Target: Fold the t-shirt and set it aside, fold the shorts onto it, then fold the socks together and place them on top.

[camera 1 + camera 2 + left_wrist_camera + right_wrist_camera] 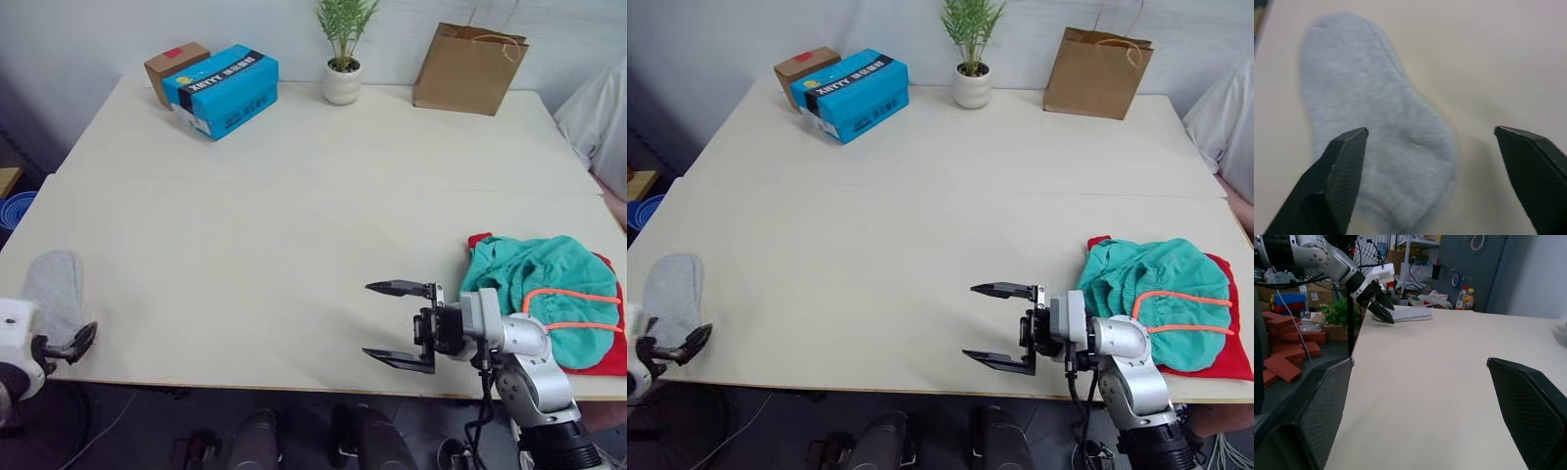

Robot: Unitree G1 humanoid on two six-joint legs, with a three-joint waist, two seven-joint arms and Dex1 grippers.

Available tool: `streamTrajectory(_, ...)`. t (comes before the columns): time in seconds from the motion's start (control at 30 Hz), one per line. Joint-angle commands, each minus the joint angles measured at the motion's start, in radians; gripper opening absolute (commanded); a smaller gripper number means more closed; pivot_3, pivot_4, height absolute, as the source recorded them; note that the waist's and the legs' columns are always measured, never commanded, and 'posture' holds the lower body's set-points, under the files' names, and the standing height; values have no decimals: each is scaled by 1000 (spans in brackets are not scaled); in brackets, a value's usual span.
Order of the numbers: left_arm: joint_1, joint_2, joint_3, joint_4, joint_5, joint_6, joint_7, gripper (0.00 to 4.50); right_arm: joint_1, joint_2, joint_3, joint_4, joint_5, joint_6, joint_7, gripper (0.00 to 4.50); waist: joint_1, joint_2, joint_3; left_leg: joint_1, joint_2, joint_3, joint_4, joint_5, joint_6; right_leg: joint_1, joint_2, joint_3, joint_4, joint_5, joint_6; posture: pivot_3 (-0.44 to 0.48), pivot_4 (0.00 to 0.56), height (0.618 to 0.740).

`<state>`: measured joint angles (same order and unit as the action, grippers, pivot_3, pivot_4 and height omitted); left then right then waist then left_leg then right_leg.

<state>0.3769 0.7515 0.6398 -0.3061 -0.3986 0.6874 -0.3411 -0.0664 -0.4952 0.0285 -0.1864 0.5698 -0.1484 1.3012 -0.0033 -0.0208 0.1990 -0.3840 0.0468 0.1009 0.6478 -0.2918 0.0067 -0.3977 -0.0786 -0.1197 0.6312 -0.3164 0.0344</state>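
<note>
Socks (1376, 147) under wide-spread left end effector (1432, 142) | right end effector (402, 326) agape, well apart

A pale wooden table (294, 196) stands against a light wall (88, 39). Along its far edge sit a blue box (223, 90), a cardboard box (174, 65), a potted plant (343, 49) and a paper bag (468, 69). Red bricks (1283, 362) lie on the floor.

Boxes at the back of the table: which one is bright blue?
The blue cardboard box with the black stripe; the smaller brown cardboard box behind it is plain with a red label.
</note>
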Motion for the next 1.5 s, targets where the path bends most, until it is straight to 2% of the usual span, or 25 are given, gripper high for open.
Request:
streamTrajectory(0.03, -10, 25, -7, 16, 31, 83, 6, 2917, -1, 21, -21, 8, -5, -49, -16, 4500, -2, 1, 0, 1, 0, 0, 0, 0, -1, 0, 0, 0, 1, 0, 0, 0, 150, 740)
streamTrajectory(0.33, -1, 24, 25, -3, 36, 155, -29, 32, -2, 23, -38, 19, -8, -54, -71, 4500, -1, 2, 1, 12, 0, 6, -2, -2, -9, 2, 0, 7, 11, -3, -5, 0, 150, 740)
streamTrajectory(0.47, -5, -4, 45, 7, 29, 120, -53, 9, -17, 3, -38, -34, 0, -1, -111, 4500, -2, 2, 1, 12, 1, 8, -2, -2, -9, 1, 0, 9, 11, -3, -5, 0, 150, 740)
streamTrajectory(0.67, 30, -37, 46, -19, 72, -73, -112, 9, -38, -23, -33, -82, 8, 70, -145, 4500, 0, 2, 1, 12, 1, 8, -3, -2, -10, 0, 0, 10, 11, -3, -6, 0, 150, 740)
streamTrajectory(0.8, 42, -56, 57, -42, 122, -154, -92, 9, -47, -26, -33, -78, 12, 83, -137, 4500, 1, 2, 1, 10, 1, 8, -3, -2, -10, -2, 0, 10, 11, -4, -6, 0, 150, 740)
streamTrajectory(1.2, 19, -116, 25, -64, 143, -170, -76, 9, -51, -21, -46, -5, 8, 53, -75, 4500, 0, 2, 1, 10, 1, 8, -3, -2, -9, -2, 0, 10, 11, -3, -6, 0, 150, 740)
streamTrajectory(1.3, -33, -130, -33, -91, 113, -152, -85, 9, -42, -16, -50, 30, 3, 21, -53, 4500, 3, 2, 1, 10, 1, 8, -2, -2, -9, -2, 0, 10, 11, -3, -6, 0, 150, 740)
streamTrajectory(1.5, -192, -123, -280, -106, 100, -151, -174, 9, -35, -39, -76, 104, -30, -55, -15, 4500, 7, 2, 1, 10, 0, 9, -1, -2, -8, -1, 0, 9, 11, -3, -5, 0, 150, 740)
